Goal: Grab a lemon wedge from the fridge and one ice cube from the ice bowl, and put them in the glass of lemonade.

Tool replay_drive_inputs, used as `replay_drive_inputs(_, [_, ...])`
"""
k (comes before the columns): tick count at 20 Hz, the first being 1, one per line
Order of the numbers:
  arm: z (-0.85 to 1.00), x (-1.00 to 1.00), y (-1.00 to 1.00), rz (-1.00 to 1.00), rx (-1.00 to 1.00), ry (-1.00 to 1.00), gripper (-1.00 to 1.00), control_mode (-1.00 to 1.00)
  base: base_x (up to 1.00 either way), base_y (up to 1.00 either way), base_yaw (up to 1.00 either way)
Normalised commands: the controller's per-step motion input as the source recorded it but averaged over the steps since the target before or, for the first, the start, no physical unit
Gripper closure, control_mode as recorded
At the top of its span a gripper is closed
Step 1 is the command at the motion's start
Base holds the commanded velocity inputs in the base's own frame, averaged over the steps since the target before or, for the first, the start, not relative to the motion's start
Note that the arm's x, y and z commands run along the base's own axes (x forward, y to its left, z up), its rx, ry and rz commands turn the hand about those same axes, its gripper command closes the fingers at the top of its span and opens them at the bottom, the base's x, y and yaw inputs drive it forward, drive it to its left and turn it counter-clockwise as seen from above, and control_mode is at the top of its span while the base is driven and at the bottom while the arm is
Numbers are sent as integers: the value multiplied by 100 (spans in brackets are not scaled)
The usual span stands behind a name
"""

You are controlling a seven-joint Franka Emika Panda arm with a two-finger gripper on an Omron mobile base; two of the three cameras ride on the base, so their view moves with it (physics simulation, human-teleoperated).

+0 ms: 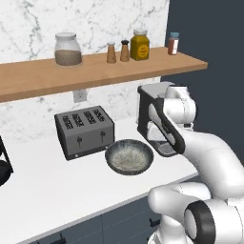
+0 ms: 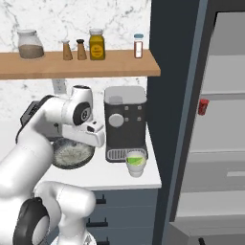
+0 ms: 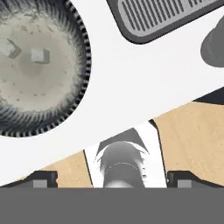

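Above the white bench [image 1: 57, 186], the Franka arm's gripper [image 3: 112, 181] hangs over the strip of surface between the ice bowl [image 1: 129, 156] and the coffee machine [image 2: 125, 122]. Its two dark fingers [image 3: 41, 178] stand wide apart at the bottom of the hand view, open and holding nothing.

Toward the bench's front edge, the dark ice bowl sits just in front of the toaster [image 1: 85, 130], with two pale ice cubes [image 3: 39, 55] lying on its speckled inside. Beside it, near the bench's right end, the coffee machine stands against the marble wall, its grey drip tray [image 3: 166, 15] showing at the top of the hand view.

At the front right corner of the bench, just in front of the drip tray, stands the glass of lemonade [image 2: 136, 163], with a yellow-green lemon wedge [image 2: 136, 160] resting in its mouth. To the right, the fridge [image 2: 210, 119] stands open, baring light grey shelves and a small red item [image 2: 203, 106] on one of them.

On the wooden shelf [image 1: 95, 71] above sit a glass jar [image 1: 67, 49], two shakers [image 1: 117, 51], a yellow jar [image 1: 140, 45] and a small bottle [image 1: 173, 44].
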Motion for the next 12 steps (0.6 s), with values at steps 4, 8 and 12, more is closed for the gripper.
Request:
replay_drive_inputs(4, [13,17,99,48,-8,40,-100,-100,0,0,0])
replay_drive_inputs(8, [-16,-9,56,36,-1,-1,-100,-100,0,0,0])
replay_drive_inputs(12, [-29,1,19,30,18,-38,-100,-100,0,0,0])
